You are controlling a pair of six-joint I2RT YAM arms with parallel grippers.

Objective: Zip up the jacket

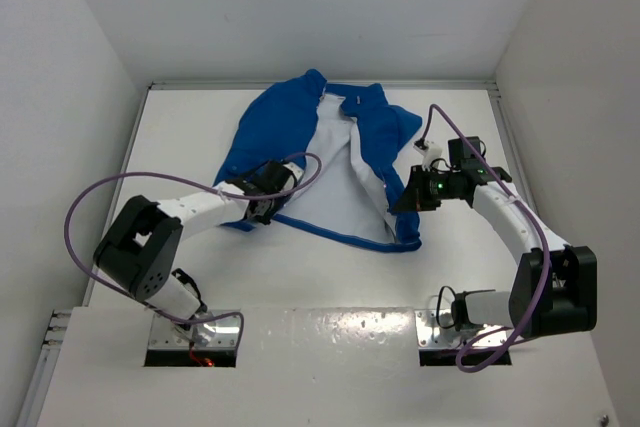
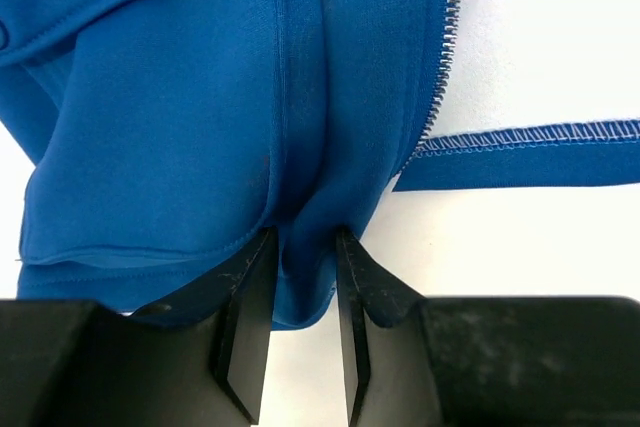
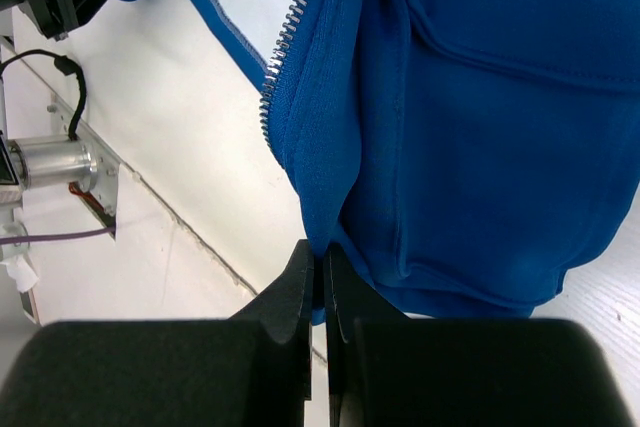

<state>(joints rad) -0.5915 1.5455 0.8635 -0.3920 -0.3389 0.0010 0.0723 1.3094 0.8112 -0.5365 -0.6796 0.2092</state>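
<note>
The royal blue jacket lies spread open on the white table, its white lining facing up and its collar at the far side. My left gripper is at the hem of the left front panel. In the left wrist view its jaws stand apart, with a loose fold of blue fabric bulging between them. The light zipper teeth run along that panel's edge. My right gripper is shut on the lower hem of the right front panel, beside its zipper teeth.
White walls enclose the table on the left, back and right. Purple cables loop from both arms. The metal base plates sit at the near edge, and the left arm's base shows in the right wrist view.
</note>
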